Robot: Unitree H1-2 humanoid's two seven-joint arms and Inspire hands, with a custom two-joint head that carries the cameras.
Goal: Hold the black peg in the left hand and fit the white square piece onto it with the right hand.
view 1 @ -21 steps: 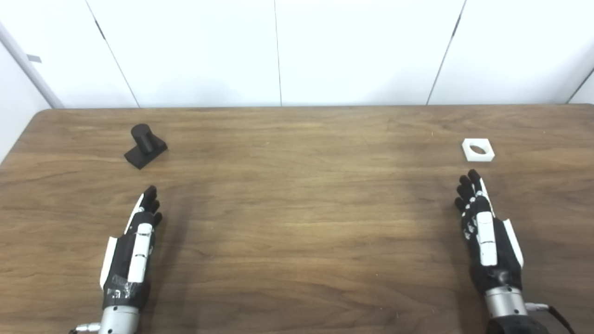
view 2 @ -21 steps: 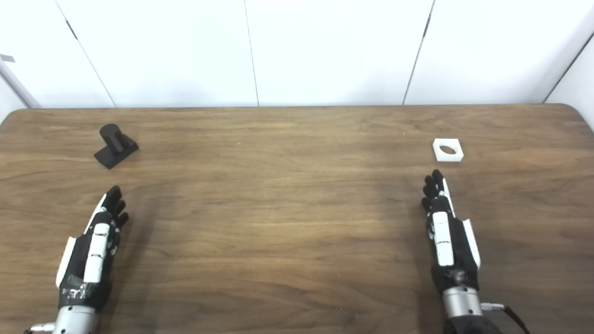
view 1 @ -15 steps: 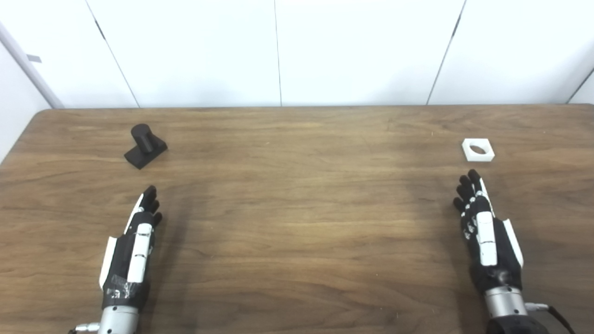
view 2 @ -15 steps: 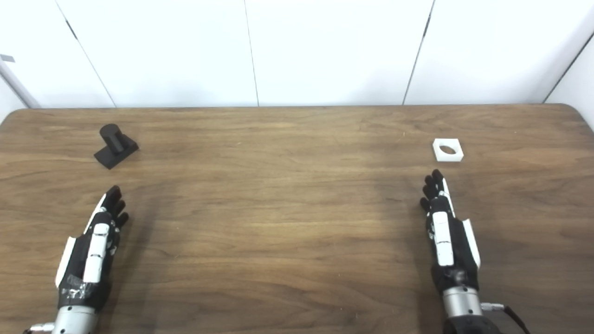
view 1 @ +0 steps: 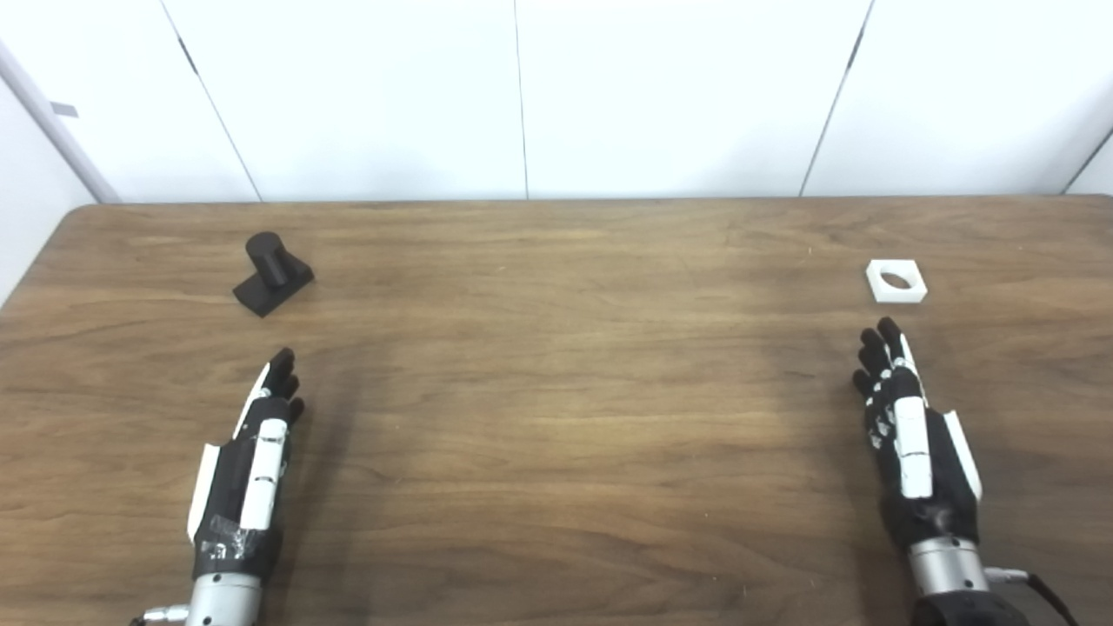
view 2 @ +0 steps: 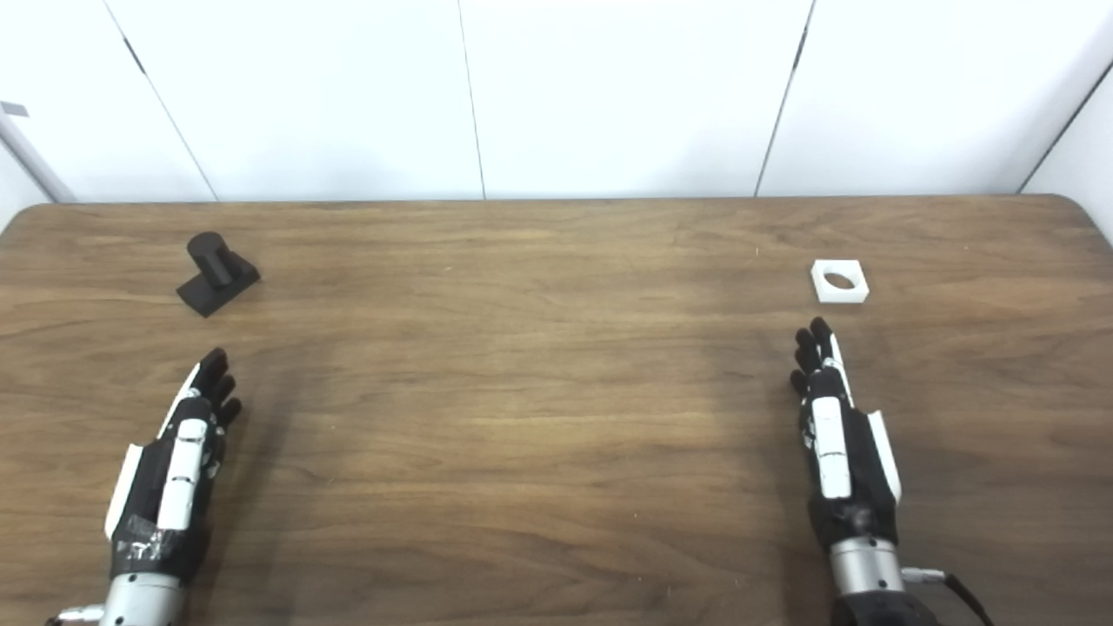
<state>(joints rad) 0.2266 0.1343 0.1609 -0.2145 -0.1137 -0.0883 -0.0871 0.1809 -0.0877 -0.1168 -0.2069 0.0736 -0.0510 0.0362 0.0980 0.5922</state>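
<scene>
The wooden table (view 1: 556, 417) runs nearly the full width of both views, its far edge against a white panelled wall (view 1: 556, 96) and its far left corner rounded. The black peg (view 1: 271, 273) stands on its flat base near the far left corner, set back from the left edge and from the far edge, with bare wood on every side. The white square piece (view 1: 896, 281) lies flat near the right side of the table, its round hole facing up (the hole shows as a dark oval), also clear of the far edge.

The left hand (view 1: 248, 465) is at the near left, palm turned inward, fingers stretched forward and close together, holding nothing; the peg is well apart from it, farther toward the far edge. The right hand (view 1: 909, 439) is at the near right in the same edge-on pose, fingers extended and holding nothing, its fingertips (view 1: 878, 335) near the white piece but not touching it.

Between the two hands the whole middle of the table is open wood from near edge to far edge.
</scene>
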